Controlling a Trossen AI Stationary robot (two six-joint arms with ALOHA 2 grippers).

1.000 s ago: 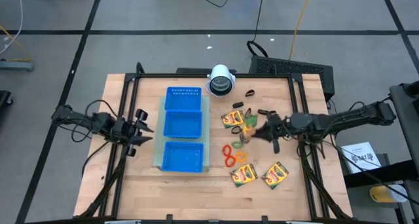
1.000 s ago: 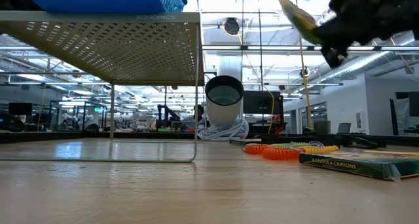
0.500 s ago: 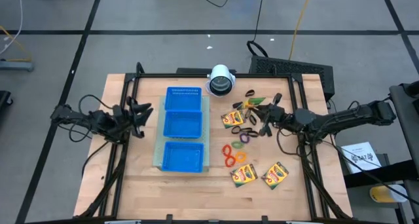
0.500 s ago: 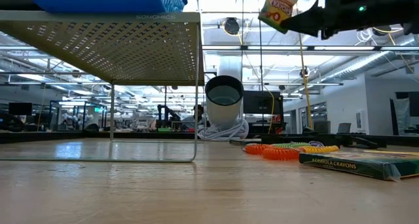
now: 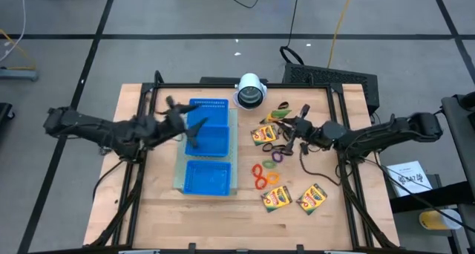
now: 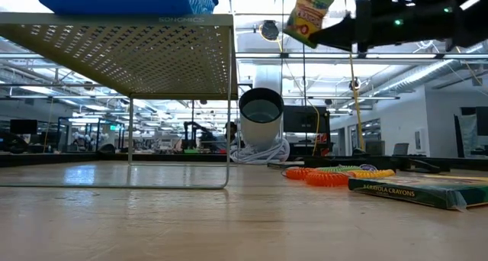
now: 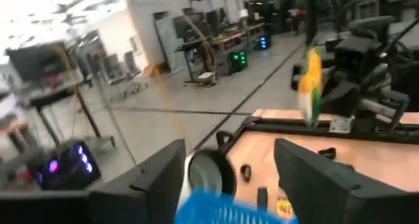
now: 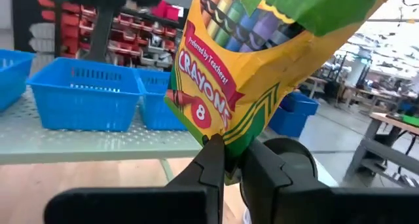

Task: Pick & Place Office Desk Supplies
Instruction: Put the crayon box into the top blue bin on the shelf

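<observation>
My right gripper (image 5: 291, 128) is shut on a yellow-and-green crayon box (image 8: 242, 73), held high over the table's far right part (image 6: 309, 13). My left gripper (image 5: 185, 122) hovers open over the blue trays (image 5: 208, 142), its fingers wide apart with nothing between them (image 7: 229, 178). Flat on the wood lie more crayon boxes (image 5: 263, 134), (image 5: 276, 200), (image 5: 312, 198). Coloured rings (image 5: 261, 176) and black clips (image 5: 282, 105) also rest there. My right gripper pinches the crayon box between its two fingers at the box's lower edge (image 8: 222, 142). The fingers (image 6: 347, 28) come in about level from the table's right side. The box is lifted clear, standing up from the fingers and tilted, its printed face toward the wrist camera.
The three blue trays sit in a row on a raised perforated shelf (image 6: 122, 47) left of the middle. A white cylinder (image 5: 251, 90) stands at the far edge behind them. Bare wood lies along the near edge and at the left.
My left gripper has risen and swung toward the table's right, from beside the shelf to over the blue trays, and its fingers stand wider apart. My right gripper has carried the crayon box toward the far edge and the left, rolling so that the box stands more upright.
</observation>
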